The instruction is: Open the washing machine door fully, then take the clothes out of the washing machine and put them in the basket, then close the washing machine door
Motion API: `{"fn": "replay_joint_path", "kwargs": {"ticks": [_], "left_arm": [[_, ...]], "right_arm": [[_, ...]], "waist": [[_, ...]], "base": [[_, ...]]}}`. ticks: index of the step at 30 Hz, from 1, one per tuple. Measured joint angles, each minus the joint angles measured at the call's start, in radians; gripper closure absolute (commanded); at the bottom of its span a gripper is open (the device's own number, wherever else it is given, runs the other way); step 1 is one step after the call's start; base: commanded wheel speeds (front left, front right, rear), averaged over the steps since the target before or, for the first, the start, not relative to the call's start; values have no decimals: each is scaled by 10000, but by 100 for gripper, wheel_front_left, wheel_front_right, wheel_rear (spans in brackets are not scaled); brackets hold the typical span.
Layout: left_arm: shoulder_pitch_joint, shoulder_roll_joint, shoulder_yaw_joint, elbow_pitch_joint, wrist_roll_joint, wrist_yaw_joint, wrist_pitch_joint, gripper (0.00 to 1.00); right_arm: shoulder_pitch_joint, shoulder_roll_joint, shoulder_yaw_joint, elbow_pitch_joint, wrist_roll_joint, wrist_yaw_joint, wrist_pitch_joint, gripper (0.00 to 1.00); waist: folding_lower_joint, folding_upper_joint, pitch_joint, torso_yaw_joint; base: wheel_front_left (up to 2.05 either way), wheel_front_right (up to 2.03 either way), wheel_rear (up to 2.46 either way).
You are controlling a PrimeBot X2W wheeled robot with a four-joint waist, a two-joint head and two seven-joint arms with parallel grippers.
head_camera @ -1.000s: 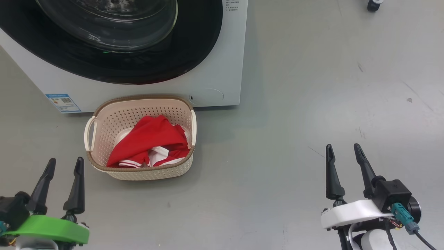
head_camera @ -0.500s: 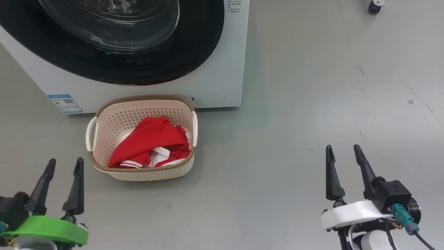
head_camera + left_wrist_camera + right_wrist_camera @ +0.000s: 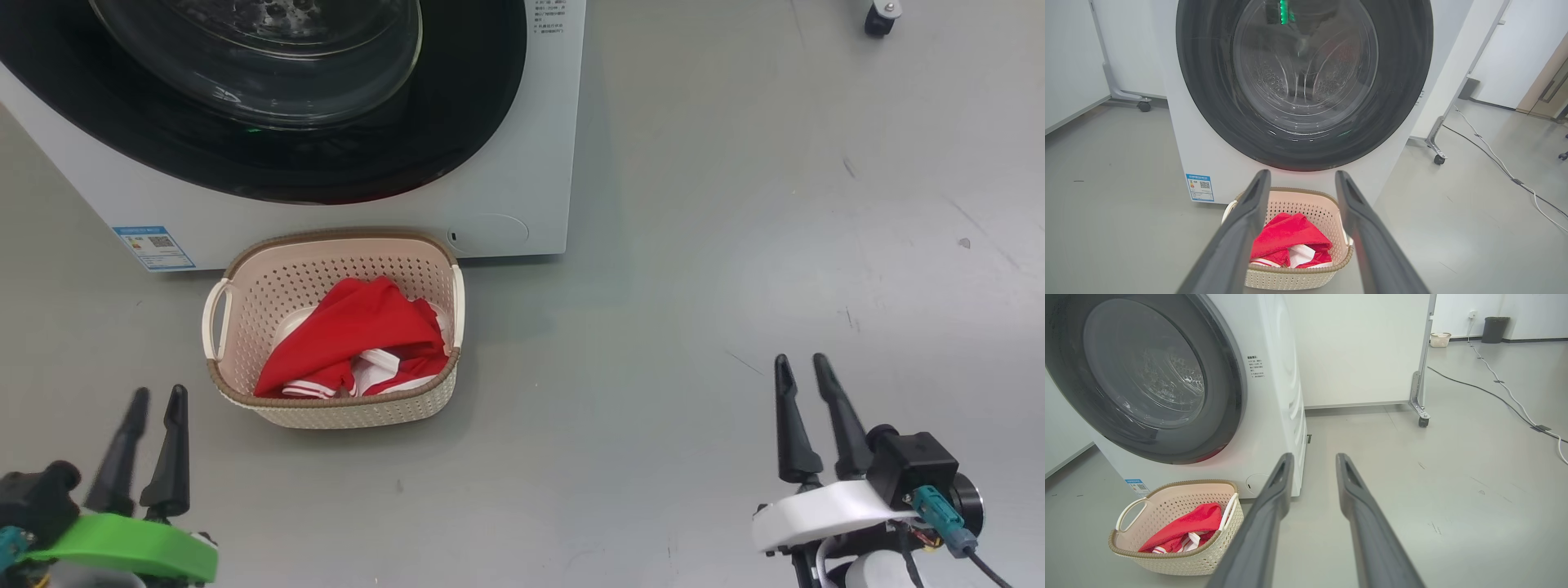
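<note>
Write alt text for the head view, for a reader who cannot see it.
Red clothes with white trim lie in a cream basket on the grey floor, right before a white washing machine whose black-rimmed door is shut. The left gripper and right gripper sit at the bottom corners, open and empty.

washing machine door [image 3: 1143,375] closed, clothes [image 3: 1186,523] in basket [image 3: 1180,561] at its foot, jaws apart

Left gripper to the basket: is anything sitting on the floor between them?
Nothing visible. Only bare grey floor lies between the left gripper and the basket, which stands apart from the fingers. The red clothes lie inside it, uncovered from above.
</note>
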Motion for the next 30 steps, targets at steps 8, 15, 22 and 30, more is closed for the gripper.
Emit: {"fn": "replay_joint_path", "kwargs": {"ticks": [8, 15, 22, 30], "left_arm": [[134, -504, -163, 334, -307, 0, 119, 100], [135, -639, -58, 334, -1022, 0, 309, 100], [136, -821, 75, 332, -1678, 2, 541, 100], [136, -957, 261, 336, -2385, 2, 771, 100]], "right_arm": [[369, 54, 128, 199, 280, 13, 13, 100], [514, 59, 127, -40, 1181, 130, 13, 100], [513, 65, -180, -79, 2345, 217, 180, 100], [508, -17, -407, -75, 3478, 314, 408, 100]], "waist": [[0, 0, -12, -2], [0, 0, -127, 7], [0, 0, -233, 22], [0, 0, -343, 36]], "base": [[0, 0, 0], [0, 0, 0], [0, 0, 0], [0, 0, 0]]}}
